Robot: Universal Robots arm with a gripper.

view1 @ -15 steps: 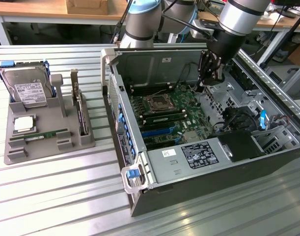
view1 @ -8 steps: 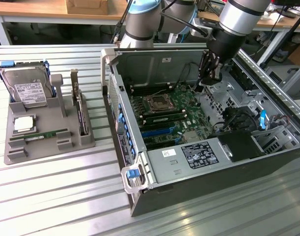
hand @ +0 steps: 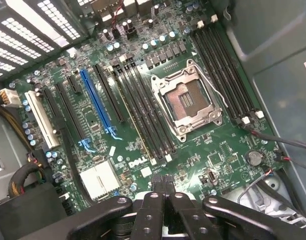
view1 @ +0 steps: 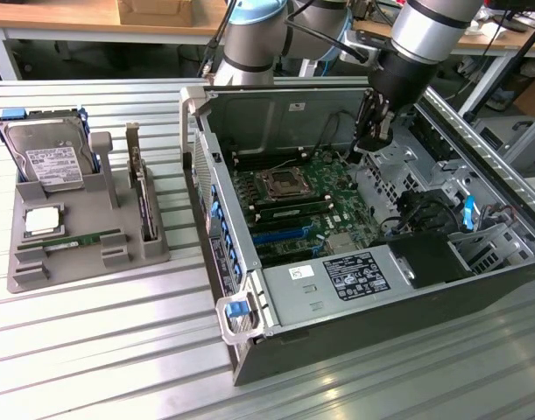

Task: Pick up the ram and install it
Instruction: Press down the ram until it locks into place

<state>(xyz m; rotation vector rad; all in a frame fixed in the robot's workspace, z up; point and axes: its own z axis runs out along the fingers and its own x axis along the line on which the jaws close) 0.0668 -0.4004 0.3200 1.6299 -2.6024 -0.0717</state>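
Note:
One ram, a thin green stick, lies flat in the grey holder tray on the exterior view's left. Another green stick looks seated in a slot next to the empty CPU socket on the motherboard. My gripper hangs inside the open computer case, over the board's far right part and well away from the tray. In the wrist view the gripper is shut, its black fingers pressed together with nothing between them, above the board edge near the CPU socket.
The tray also carries a silver hard drive, a loose CPU and an upright expansion card. Inside the case are black cable bundles, a labelled drive cage and metal walls close around the gripper.

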